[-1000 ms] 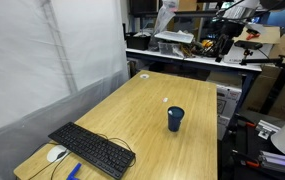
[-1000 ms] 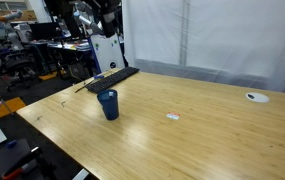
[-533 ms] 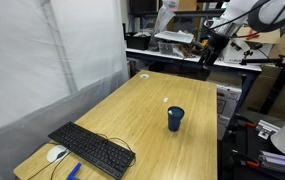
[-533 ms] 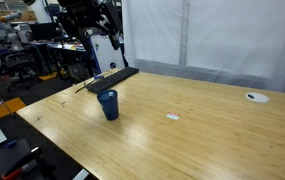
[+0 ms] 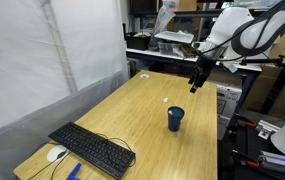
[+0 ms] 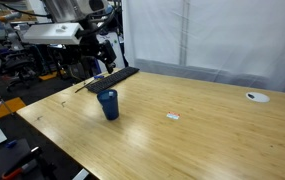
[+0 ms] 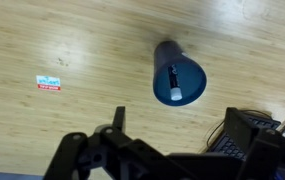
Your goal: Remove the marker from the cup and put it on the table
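Light wood table (image 5: 142, 110) with navy cup (image 5: 175, 119), keyboard (image 5: 92, 150), mouse (image 5: 56, 154), perhaps a small sticker (image 7: 50, 82)

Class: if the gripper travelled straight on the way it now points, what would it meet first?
Probably the bare table, not the cup, which sits off to one side of the gripper. Depth is hard to judge.

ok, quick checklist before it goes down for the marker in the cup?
1. Marker in the cup: ok, its whitish end shows inside in the wrist view.
2. Cup upright on the table: ok.
3. Hand lined up over the cup: not ok, it hangs high and off to one side.
4. Hand open: cannot tell.
5. Keyboard apart from the cup: ok.
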You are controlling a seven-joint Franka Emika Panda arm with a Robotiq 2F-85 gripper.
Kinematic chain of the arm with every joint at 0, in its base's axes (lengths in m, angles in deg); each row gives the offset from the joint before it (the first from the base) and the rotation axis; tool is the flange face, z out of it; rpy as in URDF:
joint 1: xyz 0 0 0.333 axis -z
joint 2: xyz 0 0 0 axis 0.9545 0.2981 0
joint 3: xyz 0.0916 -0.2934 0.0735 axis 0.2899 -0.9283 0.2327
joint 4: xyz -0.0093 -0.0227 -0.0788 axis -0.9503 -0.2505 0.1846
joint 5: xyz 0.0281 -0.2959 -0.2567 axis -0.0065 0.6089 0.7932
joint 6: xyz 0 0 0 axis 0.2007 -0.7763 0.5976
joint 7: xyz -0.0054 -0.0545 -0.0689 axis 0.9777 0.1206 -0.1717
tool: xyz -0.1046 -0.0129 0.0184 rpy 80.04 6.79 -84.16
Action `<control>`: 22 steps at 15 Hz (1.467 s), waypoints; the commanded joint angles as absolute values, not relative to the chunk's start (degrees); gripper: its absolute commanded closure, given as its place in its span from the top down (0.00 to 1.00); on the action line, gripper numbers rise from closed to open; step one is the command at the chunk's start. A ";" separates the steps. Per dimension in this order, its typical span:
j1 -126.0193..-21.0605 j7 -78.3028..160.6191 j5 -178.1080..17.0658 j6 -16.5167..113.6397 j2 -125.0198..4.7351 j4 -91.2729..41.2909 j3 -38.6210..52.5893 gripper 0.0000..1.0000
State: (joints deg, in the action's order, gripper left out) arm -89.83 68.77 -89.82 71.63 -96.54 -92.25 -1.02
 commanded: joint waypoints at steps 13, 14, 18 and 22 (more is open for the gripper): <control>-89.27 69.32 -91.63 74.59 -89.94 -91.16 4.89 1.00; -89.21 69.30 -91.69 75.27 -89.01 -91.00 5.56 1.00; -87.91 70.22 -89.67 82.25 -84.74 -90.78 7.23 1.00; -91.95 74.06 -95.93 88.44 -81.73 -90.60 4.00 1.00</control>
State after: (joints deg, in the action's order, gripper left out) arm -89.88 70.68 -91.89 84.53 -83.76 -91.39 5.47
